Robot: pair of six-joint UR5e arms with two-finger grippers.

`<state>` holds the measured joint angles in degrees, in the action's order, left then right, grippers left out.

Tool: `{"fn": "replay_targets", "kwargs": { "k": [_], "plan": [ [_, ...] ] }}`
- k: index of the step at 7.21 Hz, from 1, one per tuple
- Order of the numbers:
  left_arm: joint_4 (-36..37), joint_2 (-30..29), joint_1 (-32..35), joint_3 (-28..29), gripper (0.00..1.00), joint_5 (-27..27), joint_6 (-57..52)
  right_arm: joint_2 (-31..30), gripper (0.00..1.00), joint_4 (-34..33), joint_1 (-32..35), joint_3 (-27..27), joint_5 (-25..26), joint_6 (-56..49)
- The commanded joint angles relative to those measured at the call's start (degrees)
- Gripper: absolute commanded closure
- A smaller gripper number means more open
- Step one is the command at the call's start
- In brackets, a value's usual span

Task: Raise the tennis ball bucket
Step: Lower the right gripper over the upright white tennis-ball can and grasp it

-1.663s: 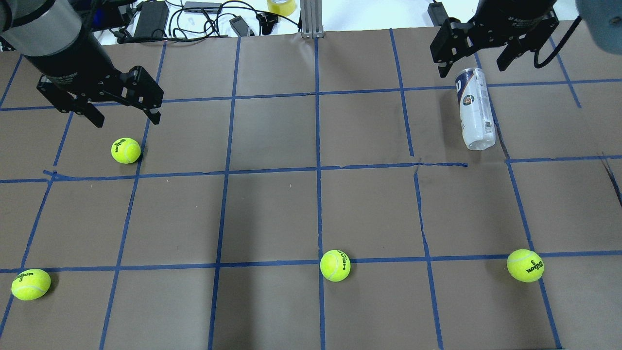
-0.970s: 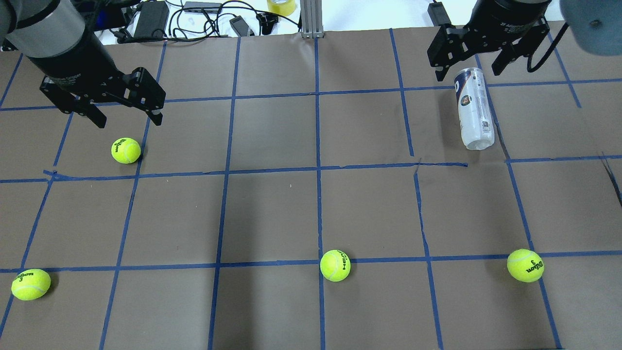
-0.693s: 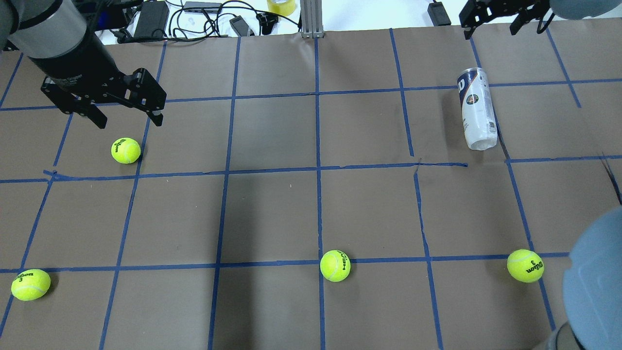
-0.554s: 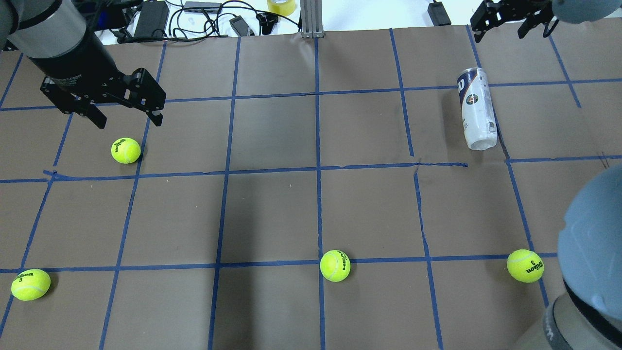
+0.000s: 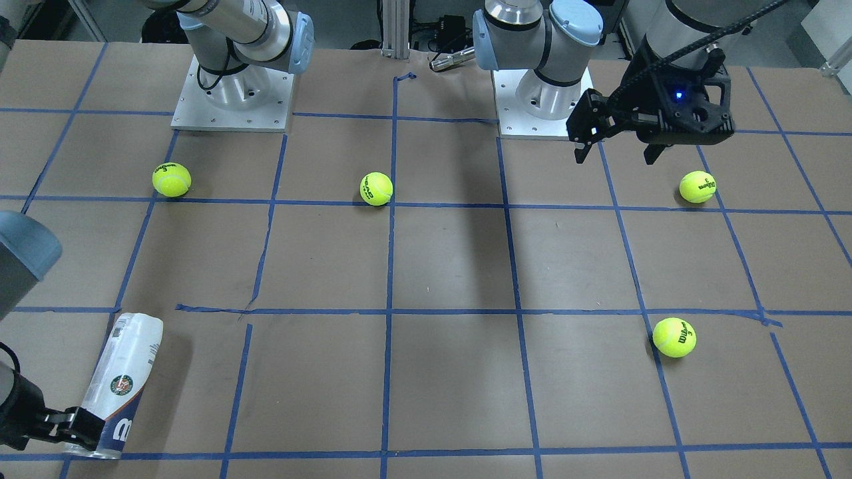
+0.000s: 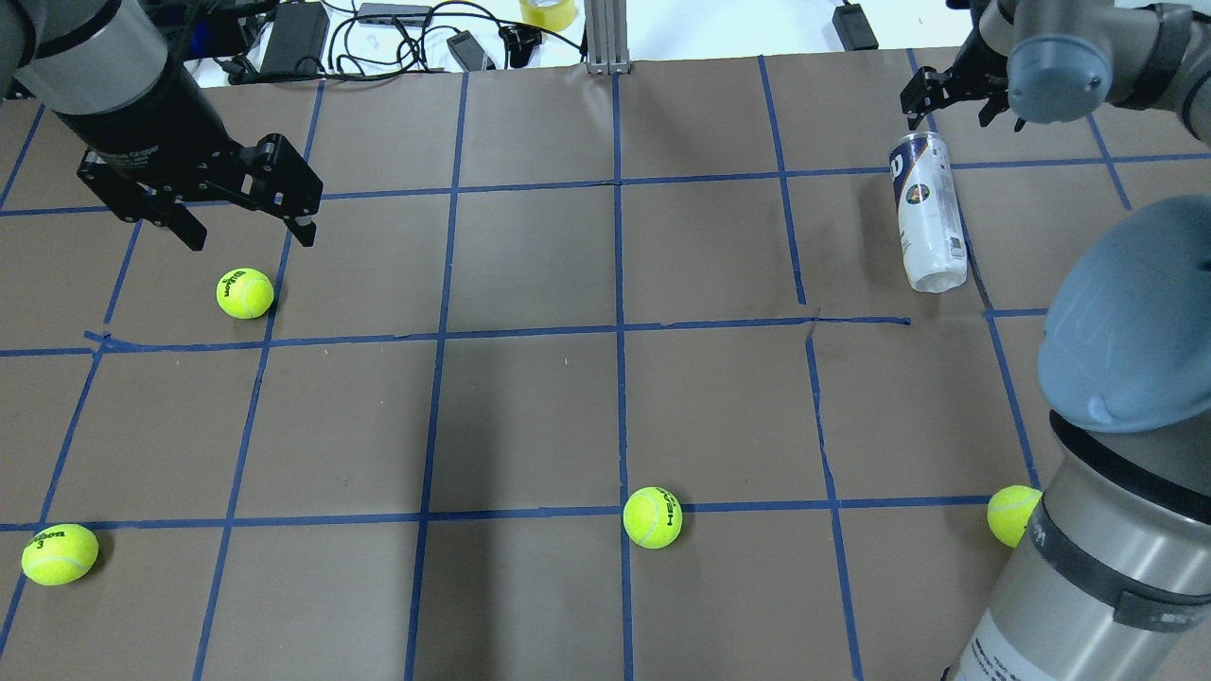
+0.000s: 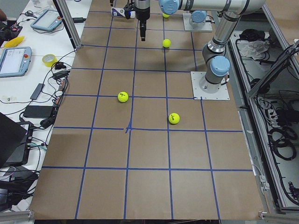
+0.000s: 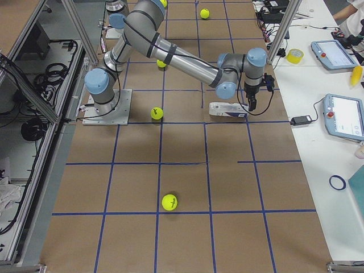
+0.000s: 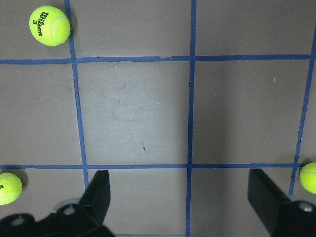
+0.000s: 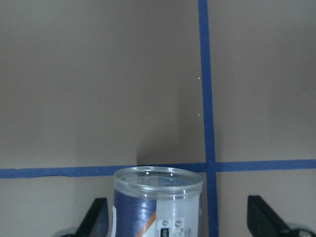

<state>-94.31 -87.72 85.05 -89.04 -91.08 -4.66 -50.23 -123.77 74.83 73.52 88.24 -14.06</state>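
The tennis ball bucket is a clear can with a white and navy label. It lies on its side at the far right of the table and also shows in the front view. My right gripper is open at the can's far end. In the right wrist view the can's open rim lies between the spread fingers, not gripped. My left gripper is open and empty, above the table just beyond a tennis ball. It also shows in the left wrist view.
Three more tennis balls lie near the front edge. My right arm's elbow hangs over the front right. Cables, a power brick, a tape roll and a metal post line the far edge.
My right gripper swung back from the can to the far edge, then returned to its far end. The right elbow came into view at the front right. The left arm stayed.
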Motion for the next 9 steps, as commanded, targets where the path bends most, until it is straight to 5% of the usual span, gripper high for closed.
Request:
{"fn": "replay_targets", "kwargs": {
  "k": [1, 4, 5, 9],
  "plan": [
    [0.0, 0.0, 0.03, -0.08, 0.0, -0.06, 0.0, 4.16, 0.0, -1.99, 0.05, -0.04, -2.01, -0.26],
    [0.0, 0.09, 0.03, -0.09, 0.0, -0.32, 0.0, 4.88, 0.04, -2.27, 0.14, -0.04, -2.01, -0.35],
    [0.0, 0.09, 0.03, -0.09, 0.0, -0.24, 0.0, 4.79, 0.31, -2.0, 0.05, 0.05, -2.19, -0.26],
    [0.0, 0.09, 0.03, -0.09, 0.0, -0.24, 0.0, -7.65, 0.53, 7.04, 7.12, 2.32, -2.55, -1.13]
  ]
}}
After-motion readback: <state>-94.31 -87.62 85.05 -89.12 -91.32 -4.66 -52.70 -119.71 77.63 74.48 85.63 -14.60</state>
